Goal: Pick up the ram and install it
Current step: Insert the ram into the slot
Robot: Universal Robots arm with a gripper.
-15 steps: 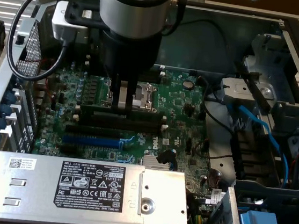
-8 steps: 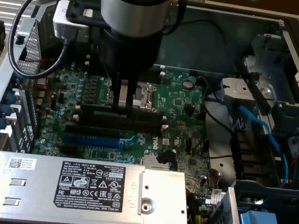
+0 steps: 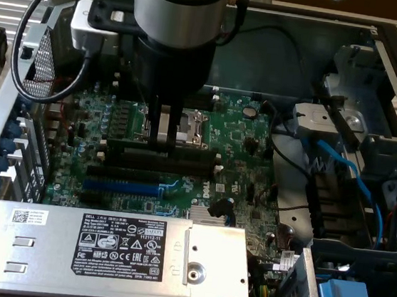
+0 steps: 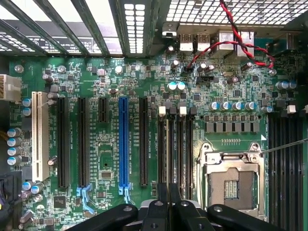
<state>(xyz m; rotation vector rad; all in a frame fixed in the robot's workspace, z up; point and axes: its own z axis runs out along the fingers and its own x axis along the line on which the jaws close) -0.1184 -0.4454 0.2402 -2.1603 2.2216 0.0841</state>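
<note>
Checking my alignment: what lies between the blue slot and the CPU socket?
Wrist view: one long black slot beside the blue slot, then white-clipped memory slots by the CPU socket.

A: Ram, what does it look like?
B: The ram (image 3: pixel 192 152) is a long, thin, dark stick. It stands on its long edge, level, and runs left to right in the exterior view.
A: Where is it?
B: It's at the black slots (image 4: pixel 183 149), just beside the processor socket (image 3: pixel 189 126). The tool (image 3: pixel 164 143) pinches it near the middle. Can't tell if it's seated.
</note>
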